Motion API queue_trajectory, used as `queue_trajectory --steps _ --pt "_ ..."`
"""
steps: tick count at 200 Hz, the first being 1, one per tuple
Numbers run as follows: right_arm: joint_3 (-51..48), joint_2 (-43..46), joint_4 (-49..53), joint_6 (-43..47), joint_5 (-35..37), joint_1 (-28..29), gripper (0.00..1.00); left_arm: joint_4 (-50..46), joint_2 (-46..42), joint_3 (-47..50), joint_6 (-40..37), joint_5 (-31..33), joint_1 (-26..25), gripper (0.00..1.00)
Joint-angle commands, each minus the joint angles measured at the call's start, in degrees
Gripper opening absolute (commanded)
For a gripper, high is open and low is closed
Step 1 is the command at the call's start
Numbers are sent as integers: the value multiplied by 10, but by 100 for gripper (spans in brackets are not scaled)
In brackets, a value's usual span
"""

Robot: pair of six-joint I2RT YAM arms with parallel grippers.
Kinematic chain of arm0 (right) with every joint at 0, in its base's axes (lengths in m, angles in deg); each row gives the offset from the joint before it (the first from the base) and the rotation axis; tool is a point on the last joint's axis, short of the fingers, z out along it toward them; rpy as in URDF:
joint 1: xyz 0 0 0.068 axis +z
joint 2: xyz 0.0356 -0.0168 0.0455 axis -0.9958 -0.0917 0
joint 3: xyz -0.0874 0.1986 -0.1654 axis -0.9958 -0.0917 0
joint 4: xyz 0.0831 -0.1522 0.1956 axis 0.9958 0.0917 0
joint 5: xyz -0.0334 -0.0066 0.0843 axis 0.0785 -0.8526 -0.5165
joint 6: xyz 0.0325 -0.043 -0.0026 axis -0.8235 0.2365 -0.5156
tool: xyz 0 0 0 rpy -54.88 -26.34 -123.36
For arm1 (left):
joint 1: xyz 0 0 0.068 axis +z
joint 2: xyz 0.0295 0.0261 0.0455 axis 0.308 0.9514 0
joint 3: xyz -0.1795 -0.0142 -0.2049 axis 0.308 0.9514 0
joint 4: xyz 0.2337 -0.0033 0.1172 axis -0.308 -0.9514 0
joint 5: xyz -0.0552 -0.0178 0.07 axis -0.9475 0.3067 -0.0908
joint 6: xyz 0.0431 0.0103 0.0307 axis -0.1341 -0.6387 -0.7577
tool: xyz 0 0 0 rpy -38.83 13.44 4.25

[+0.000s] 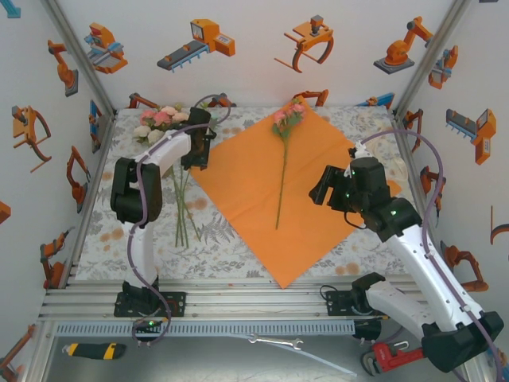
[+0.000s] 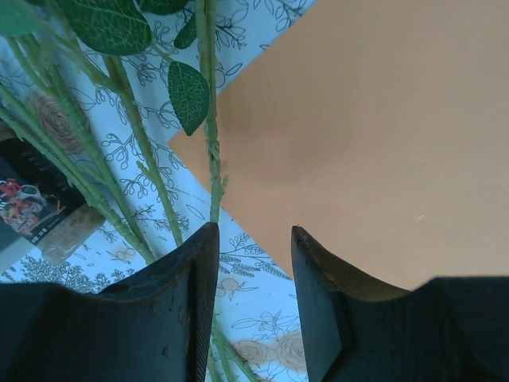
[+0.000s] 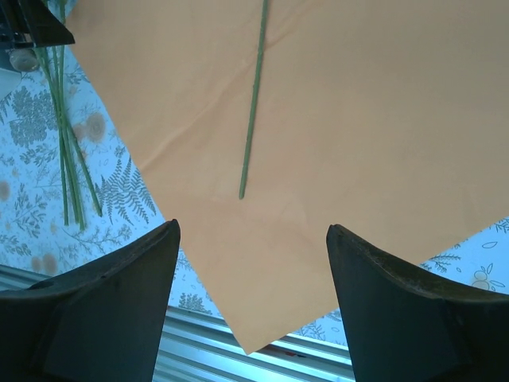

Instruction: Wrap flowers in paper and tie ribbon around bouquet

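Left claw, parted, angles down over flowers; right claw hovers agape above paper.

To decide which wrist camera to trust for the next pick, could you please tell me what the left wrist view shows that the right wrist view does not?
Left wrist view: green leaves on the bunch's stems, close up, with the left gripper open over one stem. Right wrist view: a single long stem lying on the paper, the sheet's near corner reaching the aluminium rail, and the open right gripper. Both: the orange paper, the leaf-print tablecloth and the bunch's stems beside the sheet.
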Motion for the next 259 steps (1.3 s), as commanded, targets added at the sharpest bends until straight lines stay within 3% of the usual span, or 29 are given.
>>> queue_trajectory --steps 1,42,80,127,185,216,234,259 --pt "-3 1 -13 -6 5 -4 68 -34 19 -17 -5 48 6 43" --pt "-1 -4 -14 -12 3 -3 68 -39 51 -23 -14 67 11 39" --pt "0 0 -13 -17 2 -4 68 -45 56 -36 -13 48 14 16" --pt "4 3 -11 -22 0 -3 68 -49 -10 -43 -7 12 14 2" --pt "0 18 -12 -28 5 -3 67 -3 -146 -13 20 -145 0 0" --pt "4 19 -10 -27 11 -3 67 41 -136 -56 77 -188 -59 0" --pt "4 20 -10 -28 15 -3 67 46 -84 -125 110 -169 -114 0" --pt "0 24 -8 -31 15 -3 68 56 13 -233 162 -190 -169 0"
